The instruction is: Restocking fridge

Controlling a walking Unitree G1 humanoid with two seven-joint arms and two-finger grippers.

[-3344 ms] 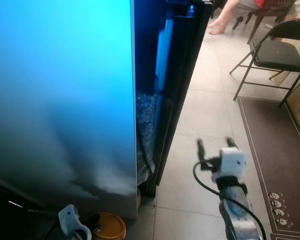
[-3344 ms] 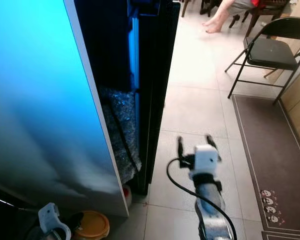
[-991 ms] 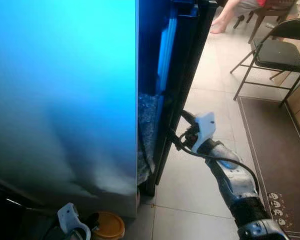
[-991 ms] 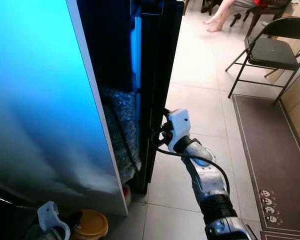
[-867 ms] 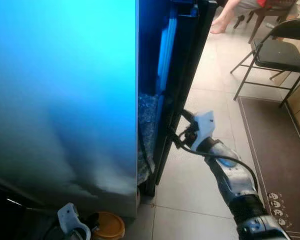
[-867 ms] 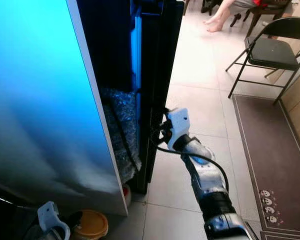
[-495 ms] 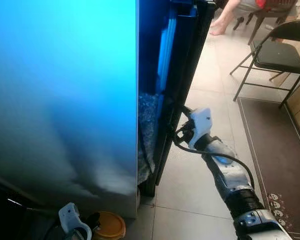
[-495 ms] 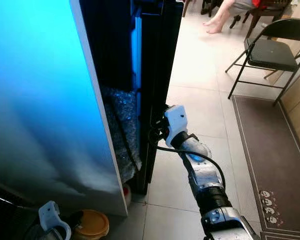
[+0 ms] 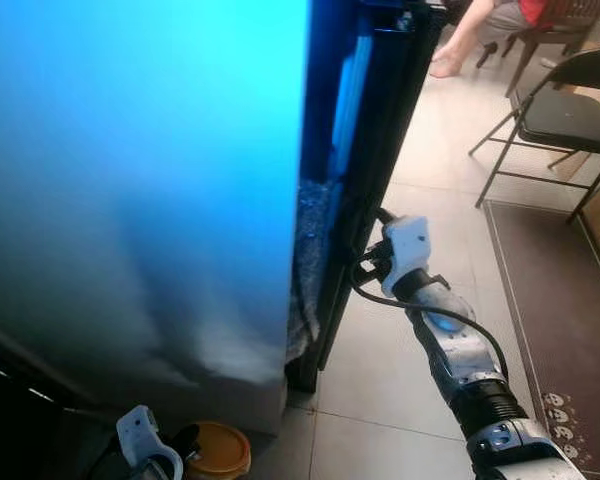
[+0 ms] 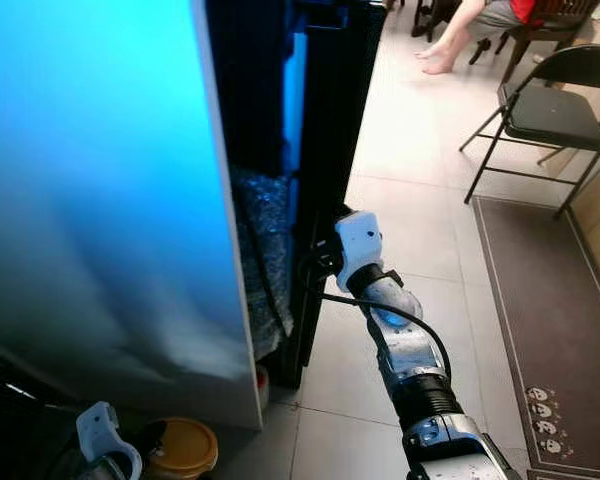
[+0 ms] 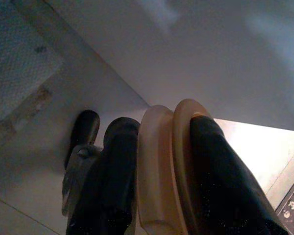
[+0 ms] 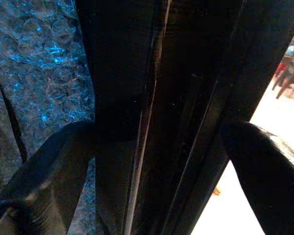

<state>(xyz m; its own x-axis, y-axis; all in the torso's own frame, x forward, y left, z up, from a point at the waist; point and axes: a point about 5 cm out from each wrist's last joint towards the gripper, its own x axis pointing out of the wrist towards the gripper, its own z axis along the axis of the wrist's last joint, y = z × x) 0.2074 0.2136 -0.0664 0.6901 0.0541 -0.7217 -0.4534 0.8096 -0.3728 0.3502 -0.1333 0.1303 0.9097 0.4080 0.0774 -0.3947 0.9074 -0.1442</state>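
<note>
The fridge shows as a tall blue-lit panel on my left. Its black door edge stands slightly ajar beside it. My right gripper is stretched out to that edge at about mid height. In the right wrist view its fingers stand open on either side of the black door edge. Low at the left, my left gripper is shut on a tan round lidded container. The left wrist view shows the container clamped between the black fingers.
Bubble wrap fills the gap behind the door edge. A black folding chair stands at the right on the tile floor, with a brown mat in front of it. A seated person's legs are at the top.
My right gripper has swung from over the floor tiles leftward onto the black door edge. The camera has turned a little, shifting the fridge rightward in the picture. The left gripper keeps its hold.
</note>
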